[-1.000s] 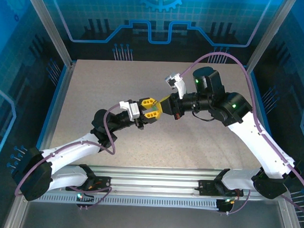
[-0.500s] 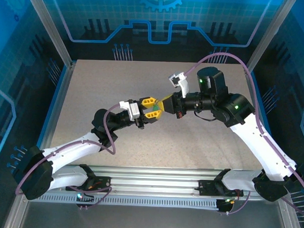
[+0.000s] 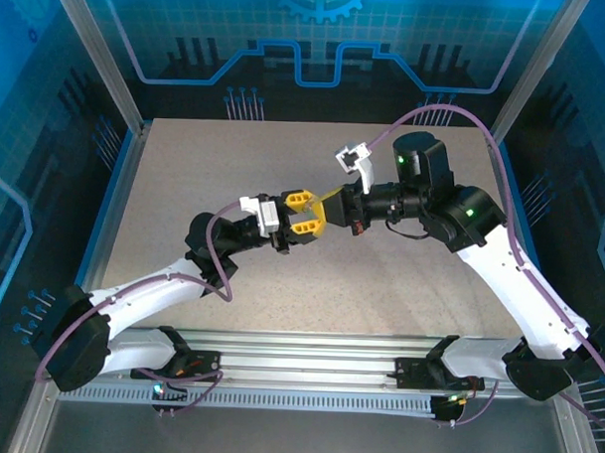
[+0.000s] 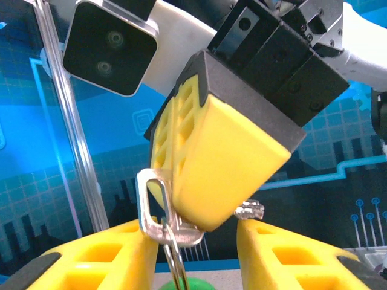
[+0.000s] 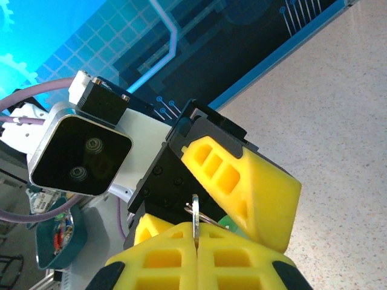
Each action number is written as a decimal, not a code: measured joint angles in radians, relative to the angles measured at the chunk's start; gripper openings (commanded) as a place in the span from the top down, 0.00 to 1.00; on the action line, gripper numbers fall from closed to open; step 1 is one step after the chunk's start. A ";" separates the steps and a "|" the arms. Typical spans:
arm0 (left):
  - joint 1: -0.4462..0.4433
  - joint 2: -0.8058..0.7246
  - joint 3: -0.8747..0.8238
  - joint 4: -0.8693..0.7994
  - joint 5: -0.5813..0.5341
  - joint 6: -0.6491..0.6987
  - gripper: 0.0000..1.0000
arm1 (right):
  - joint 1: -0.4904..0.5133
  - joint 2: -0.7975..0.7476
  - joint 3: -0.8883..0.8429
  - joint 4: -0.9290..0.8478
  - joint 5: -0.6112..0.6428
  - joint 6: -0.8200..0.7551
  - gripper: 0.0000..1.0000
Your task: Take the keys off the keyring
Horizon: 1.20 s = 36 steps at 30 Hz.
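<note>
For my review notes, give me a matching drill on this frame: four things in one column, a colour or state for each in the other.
Things:
1. left gripper
2. right gripper
3. key head
4. table

Colour or state:
A. speckled beige
B. bright green
C. shut on the metal ring
D. jaws apart

Pairs: 1-D, 2-C, 3-B, 4-A.

No legible txt, labels, brand names, nos. or signs in any view.
</note>
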 measured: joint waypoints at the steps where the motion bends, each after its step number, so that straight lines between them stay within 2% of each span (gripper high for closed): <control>1: 0.001 0.001 0.001 0.003 0.006 -0.003 0.64 | -0.002 0.000 -0.002 0.005 -0.007 0.004 1.00; 3: 0.005 0.005 0.003 0.011 0.016 -0.011 0.65 | -0.006 0.000 -0.007 0.015 -0.024 0.011 1.00; 7: 0.009 0.012 0.008 0.021 0.032 -0.032 0.56 | -0.021 -0.007 -0.026 0.047 -0.059 0.034 1.00; 13: 0.017 -0.002 -0.016 0.042 0.028 -0.056 0.47 | -0.043 -0.015 -0.038 0.061 -0.081 0.048 1.00; 16: 0.024 -0.037 -0.054 0.037 0.025 -0.056 0.47 | -0.052 -0.019 -0.039 0.063 -0.086 0.051 1.00; 19: 0.026 -0.077 -0.074 0.018 0.019 -0.056 0.52 | -0.058 -0.020 -0.039 0.071 -0.092 0.053 1.00; 25: 0.031 -0.118 -0.087 -0.019 0.019 -0.055 0.77 | -0.059 -0.021 -0.051 0.096 -0.109 0.067 1.00; 32: 0.033 -0.078 -0.072 -0.042 0.021 -0.055 0.79 | -0.060 -0.025 -0.071 0.115 -0.119 0.087 1.00; 34: 0.033 -0.060 -0.060 -0.046 0.019 -0.053 0.69 | -0.060 -0.026 -0.071 0.117 -0.122 0.092 1.00; 36: 0.033 -0.048 -0.051 -0.048 0.008 -0.053 0.66 | -0.060 -0.028 -0.071 0.118 -0.123 0.093 1.00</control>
